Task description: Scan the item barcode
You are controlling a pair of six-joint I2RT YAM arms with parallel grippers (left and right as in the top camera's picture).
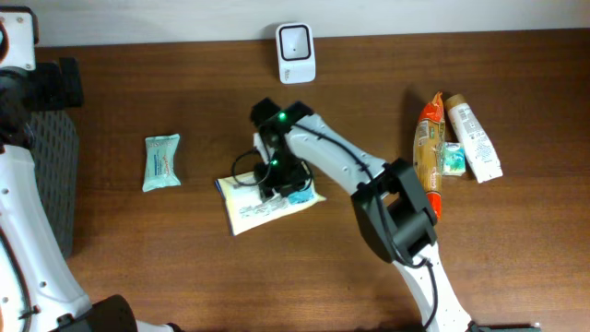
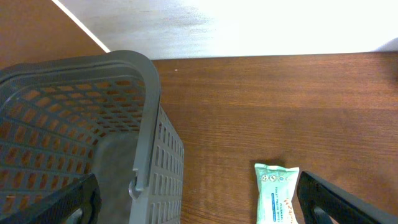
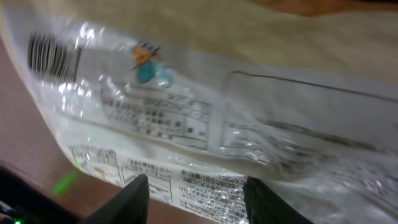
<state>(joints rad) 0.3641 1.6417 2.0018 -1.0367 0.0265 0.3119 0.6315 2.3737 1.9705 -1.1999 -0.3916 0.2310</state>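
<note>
A flat cream and clear packet (image 1: 251, 210) lies on the brown table at the middle, and it fills the right wrist view (image 3: 205, 106). Its barcode (image 3: 53, 55) shows at the upper left there. My right gripper (image 1: 277, 177) reaches down onto the packet. Its two black fingers stand apart, and the packet's printed lower edge shows between them (image 3: 196, 196). The white scanner (image 1: 295, 53) stands at the table's far edge. My left gripper (image 2: 202, 211) hangs wide open at the left, with nothing between its fingers.
A grey mesh basket (image 2: 146, 112) stands at the table's left end. A pale green wipes packet (image 1: 161, 161) lies to its right. An orange snack bag (image 1: 429, 148), a white tube (image 1: 474, 138) and a small green item (image 1: 453, 160) lie together at the right.
</note>
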